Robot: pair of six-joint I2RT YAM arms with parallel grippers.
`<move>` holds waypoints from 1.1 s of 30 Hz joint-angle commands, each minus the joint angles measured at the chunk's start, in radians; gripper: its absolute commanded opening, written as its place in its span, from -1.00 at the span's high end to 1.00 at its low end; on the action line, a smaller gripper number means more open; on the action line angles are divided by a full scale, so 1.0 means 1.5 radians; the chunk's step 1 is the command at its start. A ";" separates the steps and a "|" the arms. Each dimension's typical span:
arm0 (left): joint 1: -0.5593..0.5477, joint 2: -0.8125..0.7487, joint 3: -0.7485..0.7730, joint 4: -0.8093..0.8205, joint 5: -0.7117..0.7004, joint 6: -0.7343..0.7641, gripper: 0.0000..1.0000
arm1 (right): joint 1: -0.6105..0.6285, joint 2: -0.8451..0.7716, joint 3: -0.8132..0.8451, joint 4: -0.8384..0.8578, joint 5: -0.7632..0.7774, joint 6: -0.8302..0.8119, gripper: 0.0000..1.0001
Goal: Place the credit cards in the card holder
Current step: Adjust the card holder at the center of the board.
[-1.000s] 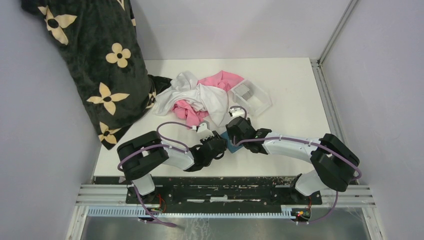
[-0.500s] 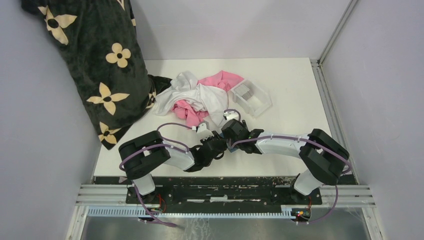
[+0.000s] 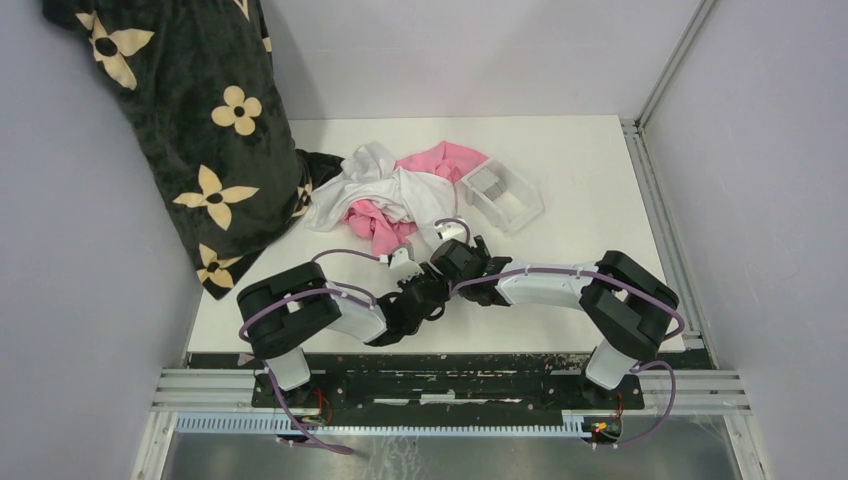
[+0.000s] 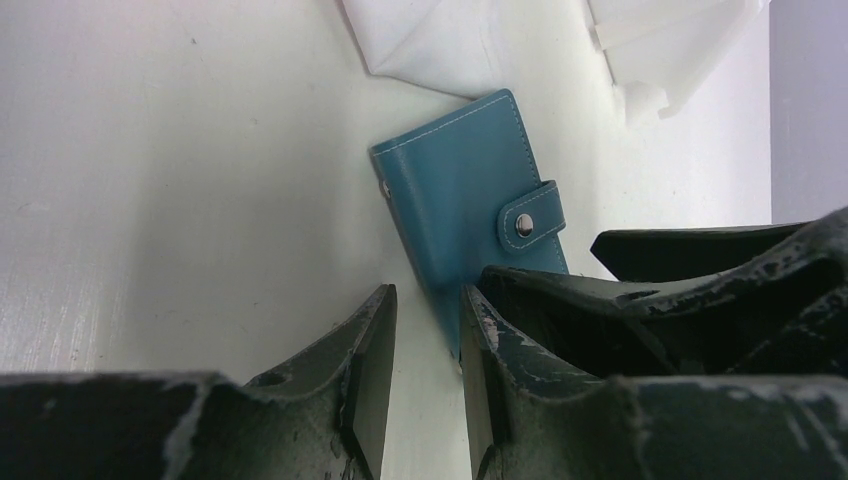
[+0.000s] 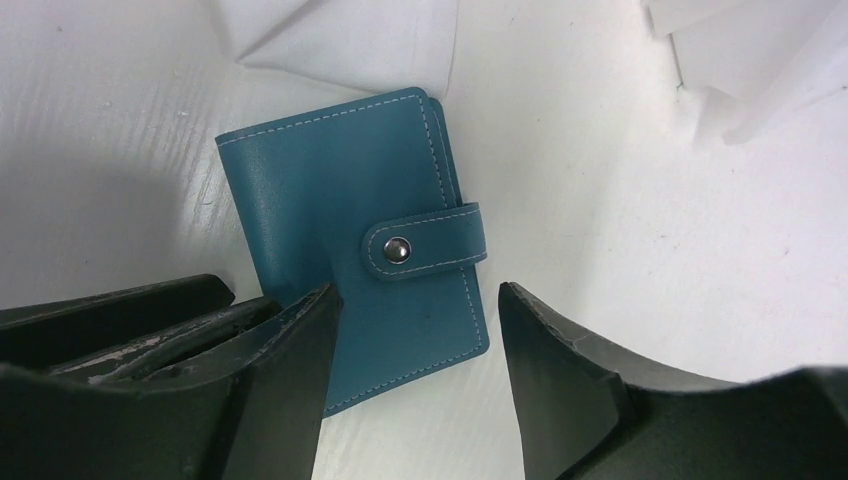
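**A:** Why are both arms crowding the small teal-blue fold-over leather card holder (image 5: 340, 210)?

**B:** My guess is it's because it's lying flat and snapped shut, so it needs opening first. The right gripper (image 5: 415, 310) is spread wide over its snap-side edge. The left gripper (image 4: 425, 310), jaws a narrow gap apart and pinching nothing, is at the spine corner.

**A:** Anything in the way?

**B:** There's crumpled white cloth (image 5: 340, 40) just past the fingertips. The grey credit cards (image 3: 487, 180) are farther beyond, in a clear plastic tray (image 3: 520, 205).
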 commanded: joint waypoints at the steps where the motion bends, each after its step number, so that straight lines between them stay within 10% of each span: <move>1: -0.004 0.015 -0.017 -0.046 -0.008 -0.007 0.22 | 0.008 0.013 0.022 0.013 0.019 -0.006 -0.33; 33: 0.058 0.048 0.016 0.023 0.002 0.027 0.00 | -0.045 0.037 0.072 0.013 -0.062 -0.024 -0.30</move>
